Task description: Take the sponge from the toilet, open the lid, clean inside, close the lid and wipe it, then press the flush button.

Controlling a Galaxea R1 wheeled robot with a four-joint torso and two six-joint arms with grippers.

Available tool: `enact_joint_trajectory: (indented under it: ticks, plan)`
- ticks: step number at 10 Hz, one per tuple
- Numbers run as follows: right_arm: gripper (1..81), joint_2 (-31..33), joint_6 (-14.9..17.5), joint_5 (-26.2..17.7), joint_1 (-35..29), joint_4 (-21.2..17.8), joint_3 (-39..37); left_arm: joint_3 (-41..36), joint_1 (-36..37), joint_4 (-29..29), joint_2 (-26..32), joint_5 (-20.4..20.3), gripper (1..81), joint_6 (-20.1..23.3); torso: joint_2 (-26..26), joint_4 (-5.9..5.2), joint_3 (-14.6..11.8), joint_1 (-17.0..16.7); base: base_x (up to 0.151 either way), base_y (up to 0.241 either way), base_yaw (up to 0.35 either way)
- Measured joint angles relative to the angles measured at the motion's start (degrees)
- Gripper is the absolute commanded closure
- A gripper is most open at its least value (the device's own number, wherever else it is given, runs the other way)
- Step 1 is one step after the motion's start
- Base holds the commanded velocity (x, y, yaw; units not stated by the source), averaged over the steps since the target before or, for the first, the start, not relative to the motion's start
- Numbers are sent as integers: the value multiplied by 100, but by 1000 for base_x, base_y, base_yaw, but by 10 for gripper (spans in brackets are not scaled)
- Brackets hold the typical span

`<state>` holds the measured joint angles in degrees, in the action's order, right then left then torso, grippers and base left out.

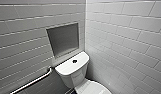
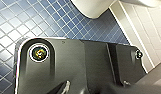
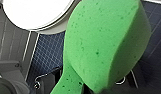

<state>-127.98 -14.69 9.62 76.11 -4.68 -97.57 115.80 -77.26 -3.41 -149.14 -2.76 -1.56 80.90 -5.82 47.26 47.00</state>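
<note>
**Head view.** Item: the toilet, white glossy ceramic, set in a corner of grey-white tiled walls. The flush button, small and dark, sat in the middle of the tank top. The lid lay down over the bowl. Also noted were a recessed niche above the tank and a metal grab bar on the wall beside it.

**Left wrist view.** Blue mosaic floor, with the toilet's white foot at its far edge. Left gripper: state could not be told.

**Right wrist view.** Item: the sponge, bright green and pitted, close against the camera and above the floor, with the lid's white oval beyond it. The right gripper appeared clamped on it, since the foam was pinched to a narrow waist at the near end.

**Handling, as a judgement.** Light, soft, readily crushed and springy, likely to slip little. Best gripped across the thickness near one end, leaving the broad face free for wiping.
</note>
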Motion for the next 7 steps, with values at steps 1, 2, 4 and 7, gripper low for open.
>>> enact_joint_trajectory:
  ticks: [1,2,4,7]
  plan:
    - [811,105,963,129,145,-767,204,-144,106,22,140,61,10,0,0,0,0,0,0,0,0]
    - [811,171,1304,149,405,-987,356,-232,238,30,306,98,10,0,0,0,0,0,0,0,0]
    - [811,254,1390,104,875,-992,411,-508,406,52,538,105,10,0,2,0,0,0,0,0,0]
    - [811,358,1428,173,1163,-981,522,-926,447,69,711,141,10,-161,37,0,0,18,0,0,0]
